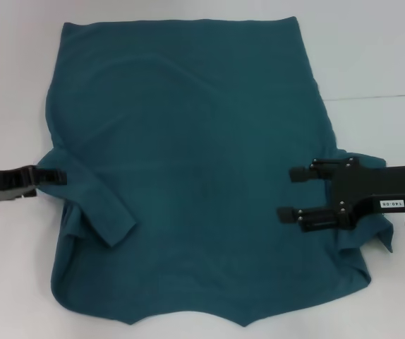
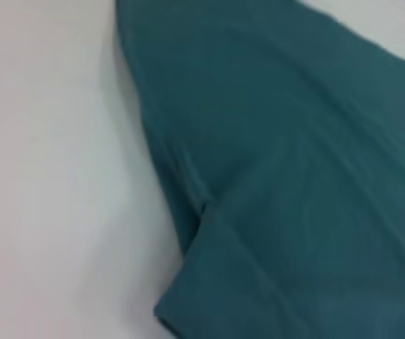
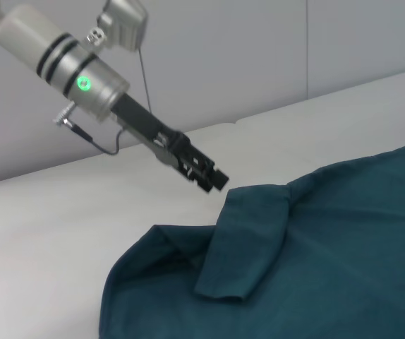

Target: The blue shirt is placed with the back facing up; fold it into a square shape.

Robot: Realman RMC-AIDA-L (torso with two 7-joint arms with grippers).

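The blue shirt [image 1: 188, 162] lies spread on the white table with its plain side up and is far larger than either gripper. Its left sleeve [image 1: 100, 205] is folded inward over the body, which the right wrist view shows as a flap [image 3: 248, 240]. My left gripper [image 1: 51, 176] sits at the shirt's left edge, just beside that fold [image 3: 215, 179]. My right gripper [image 1: 294, 193] hovers open over the shirt's right side, fingers pointing toward the middle with nothing between them. The right sleeve [image 1: 380, 236] lies partly hidden under the right arm. The left wrist view shows only the shirt [image 2: 294, 176] and table.
The white table [image 1: 12, 85] surrounds the shirt, with a seam line [image 1: 379, 96] at the right. A pale wall [image 3: 259, 49] stands behind the table's far edge.
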